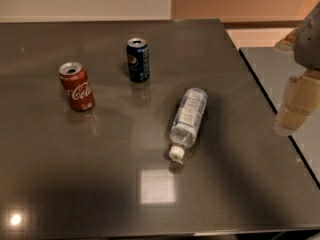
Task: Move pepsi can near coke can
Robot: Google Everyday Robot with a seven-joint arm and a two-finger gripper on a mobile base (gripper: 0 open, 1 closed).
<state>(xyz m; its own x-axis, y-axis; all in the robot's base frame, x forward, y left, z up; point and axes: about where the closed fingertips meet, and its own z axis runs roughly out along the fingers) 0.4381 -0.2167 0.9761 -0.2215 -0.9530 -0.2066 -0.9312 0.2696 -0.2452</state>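
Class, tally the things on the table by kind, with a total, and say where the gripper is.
Cans: 2 (pepsi can, coke can)
Bottle: 1
Total: 3
Gripper: far right, beside the table, away from all three.

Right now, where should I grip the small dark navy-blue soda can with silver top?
Probably its mid-body, from the right, where the gripper hangs by the dark table edge. The pepsi can stands upright, round sides free; the red coke can and lying clear plastic bottle sit apart.
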